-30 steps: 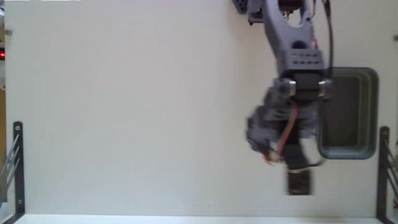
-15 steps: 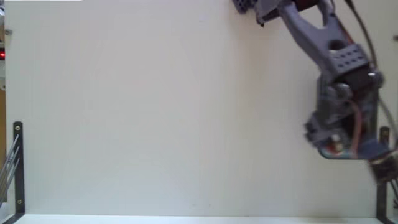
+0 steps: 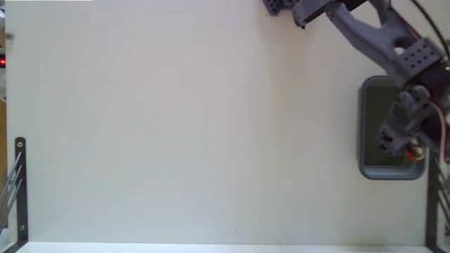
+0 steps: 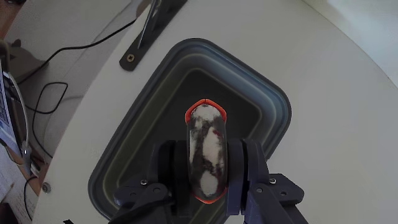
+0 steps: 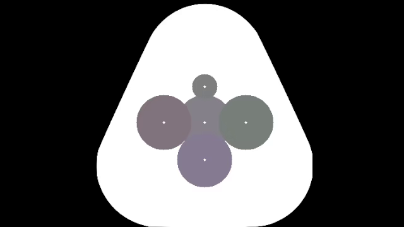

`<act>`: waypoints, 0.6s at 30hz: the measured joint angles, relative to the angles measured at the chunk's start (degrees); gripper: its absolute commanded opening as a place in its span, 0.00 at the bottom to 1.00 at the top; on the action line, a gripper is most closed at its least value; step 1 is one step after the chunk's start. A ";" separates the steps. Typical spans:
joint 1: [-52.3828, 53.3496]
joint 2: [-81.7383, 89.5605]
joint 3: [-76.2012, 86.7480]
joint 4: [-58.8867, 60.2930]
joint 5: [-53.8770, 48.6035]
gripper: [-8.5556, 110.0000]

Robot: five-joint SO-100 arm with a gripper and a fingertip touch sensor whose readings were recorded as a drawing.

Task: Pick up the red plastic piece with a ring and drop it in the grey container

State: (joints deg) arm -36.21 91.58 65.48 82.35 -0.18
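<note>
In the wrist view my gripper (image 4: 207, 160) is shut on the red plastic piece with a ring (image 4: 205, 146). The piece shows a red rim around a pale, marbled face and stands upright between the two dark fingers. It hangs directly over the dark inside of the grey container (image 4: 273, 102). In the fixed view the container (image 3: 376, 105) sits at the table's right edge. The arm reaches across it there, with the gripper (image 3: 411, 149) above its lower right part. Only a speck of red shows at the gripper in that view.
Black metal brackets stand at the table's left edge (image 3: 20, 186) and right edge (image 3: 432, 204), the right one just beside the container; the wrist view shows it too (image 4: 146, 37). Black cables (image 4: 43, 93) trail off beyond the table's rim.
The arm has swung from left of the container, across its lower edge, and now sits over the container, carrying the red piece with it.
</note>
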 measured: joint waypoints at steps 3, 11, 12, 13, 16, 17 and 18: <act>0.00 -0.09 0.00 0.00 0.00 0.25; 0.00 -0.09 0.00 0.00 0.00 1.00; 0.00 -0.09 0.00 0.00 0.00 1.00; 0.00 -0.09 0.00 0.00 0.00 1.00; 0.00 -0.09 0.00 0.00 0.00 1.00; 0.00 -0.09 0.00 0.00 0.00 1.00; 0.00 -0.09 0.00 0.00 0.00 1.00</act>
State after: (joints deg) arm -36.21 91.49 65.48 82.35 -0.18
